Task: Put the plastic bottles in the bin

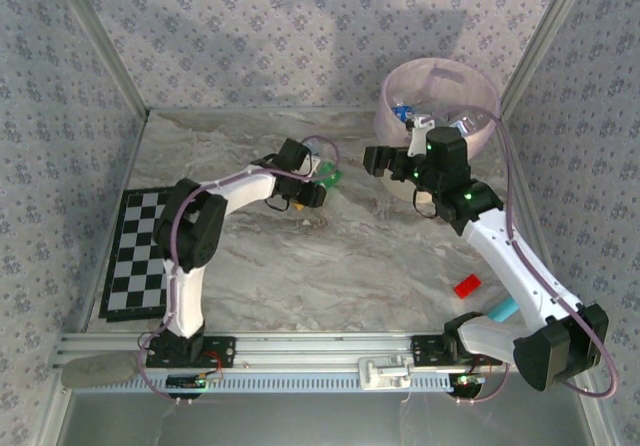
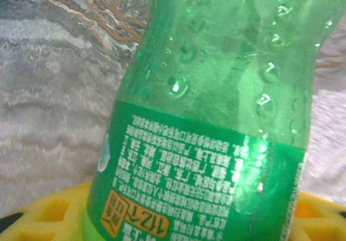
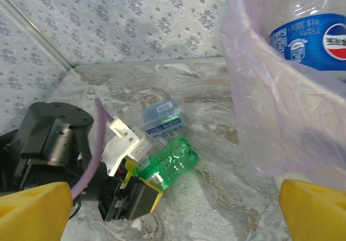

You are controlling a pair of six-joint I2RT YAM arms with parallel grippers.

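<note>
One green bottle (image 3: pixel 167 165) sits pinched between the left gripper's (image 1: pixel 322 178) yellow fingers at mid-table. Right of it, the right gripper (image 3: pixel 173 208) gapes wide beside the bin (image 3: pixel 270 116), which holds a blue-labelled bottle (image 3: pixel 313 41).

Bright even light, soft shadows, slight close-up blur
</note>
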